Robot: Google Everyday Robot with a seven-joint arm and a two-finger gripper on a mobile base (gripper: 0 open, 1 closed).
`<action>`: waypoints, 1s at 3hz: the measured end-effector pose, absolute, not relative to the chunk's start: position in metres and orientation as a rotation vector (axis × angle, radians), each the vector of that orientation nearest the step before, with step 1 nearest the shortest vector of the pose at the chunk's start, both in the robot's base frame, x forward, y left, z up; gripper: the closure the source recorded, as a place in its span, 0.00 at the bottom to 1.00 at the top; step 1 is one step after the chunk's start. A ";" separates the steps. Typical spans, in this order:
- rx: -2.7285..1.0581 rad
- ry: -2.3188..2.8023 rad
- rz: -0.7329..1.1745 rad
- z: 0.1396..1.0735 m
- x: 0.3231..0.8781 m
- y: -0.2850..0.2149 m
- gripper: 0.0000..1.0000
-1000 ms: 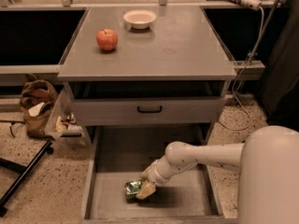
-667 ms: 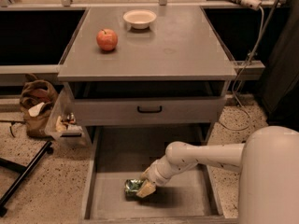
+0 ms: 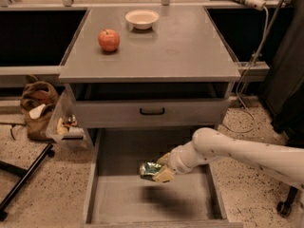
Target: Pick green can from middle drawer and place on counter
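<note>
The green can [image 3: 149,169] is a shiny dented can held in my gripper [image 3: 159,172], which is shut on it. The can hangs above the floor of the open middle drawer [image 3: 118,198], with its shadow on the floor below. My white arm [image 3: 237,151] reaches in from the right. The grey counter [image 3: 190,46] lies above the drawers, higher than the gripper.
A red apple [image 3: 109,40] stands left of the counter's centre and a white bowl [image 3: 142,18] near the middle of its back part. A grey drawer face with a black handle [image 3: 152,111] sits just above the open drawer. A brown bag [image 3: 38,103] and a black stand leg [image 3: 23,179] lie on the floor at left.
My gripper has lifted the green can off the drawer floor; it now hangs above the floor, higher than before.
</note>
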State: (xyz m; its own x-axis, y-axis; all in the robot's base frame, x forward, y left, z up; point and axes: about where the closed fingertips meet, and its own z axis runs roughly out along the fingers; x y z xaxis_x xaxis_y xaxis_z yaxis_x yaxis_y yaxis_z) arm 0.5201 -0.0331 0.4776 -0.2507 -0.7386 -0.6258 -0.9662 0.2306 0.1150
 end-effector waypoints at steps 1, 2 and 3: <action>-1.461 1.985 0.738 0.562 0.535 -0.088 1.00; -1.461 1.985 0.738 0.562 0.535 -0.088 1.00; -1.479 2.018 0.673 0.594 0.539 -0.096 1.00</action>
State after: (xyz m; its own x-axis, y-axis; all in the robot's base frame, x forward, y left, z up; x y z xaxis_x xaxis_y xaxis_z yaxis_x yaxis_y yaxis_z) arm 0.5389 -0.0965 0.5941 -0.2485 -0.6878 -0.6820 -0.9595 0.2714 0.0759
